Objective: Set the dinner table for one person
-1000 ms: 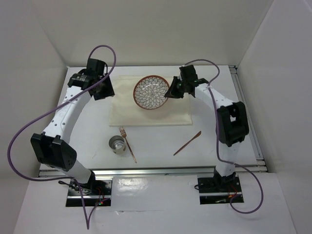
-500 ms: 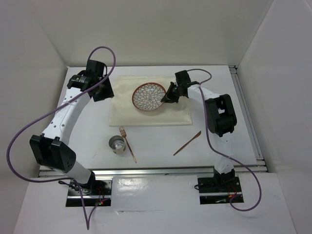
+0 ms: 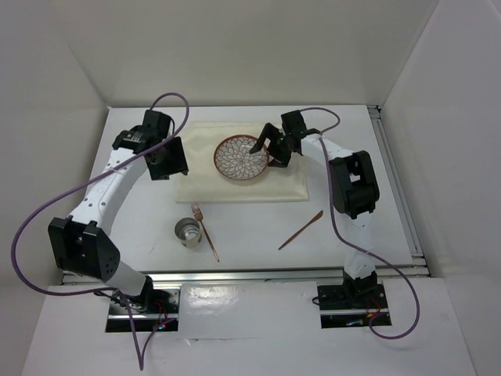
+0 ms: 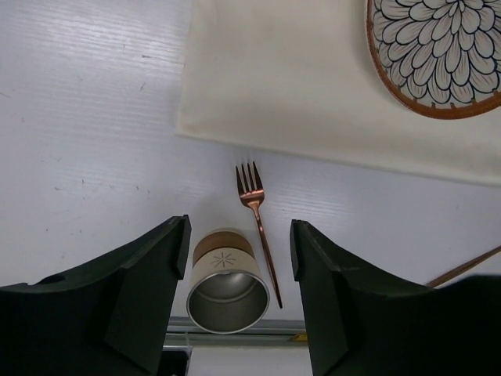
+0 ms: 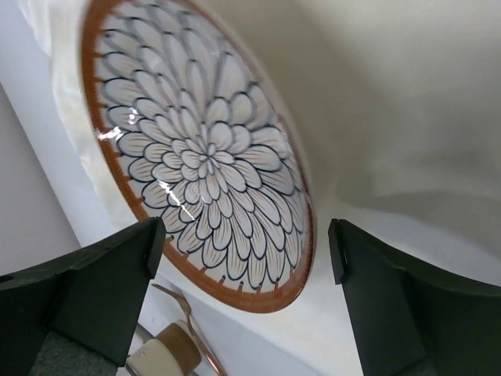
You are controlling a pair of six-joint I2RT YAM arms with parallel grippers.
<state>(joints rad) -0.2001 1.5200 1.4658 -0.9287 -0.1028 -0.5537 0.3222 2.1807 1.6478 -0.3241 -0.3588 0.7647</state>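
The dinner table is the broad white surface that fills the middle of the overhead view, with the arm bases at its near edge and a cream cloth spread across its far half. The left gripper hangs over the cloth's left edge with its jaws released and wide apart, holding nothing. Its wrist view looks down through the gap onto bare tabletop, where a copper fork lies with its tines pointing toward the cloth's border. Just beside the fork's handle stands a small metal cup, upright with its open mouth up. The tabletop lies below these jaws and apart from them. The right gripper is at the right rim of a patterned plate, which rests on the cloth. Its jaws are also spread and grasp nothing. In its wrist view the two fingers stand either side of the plate's brown rim, and I cannot tell whether they touch it. Plate and cloth lie between these jaws and the table, which shows only at the margin of that view, where the fork and cup appear. A slim copper utensil lies slantwise on the bare tabletop near the right arm, well apart from both grippers.
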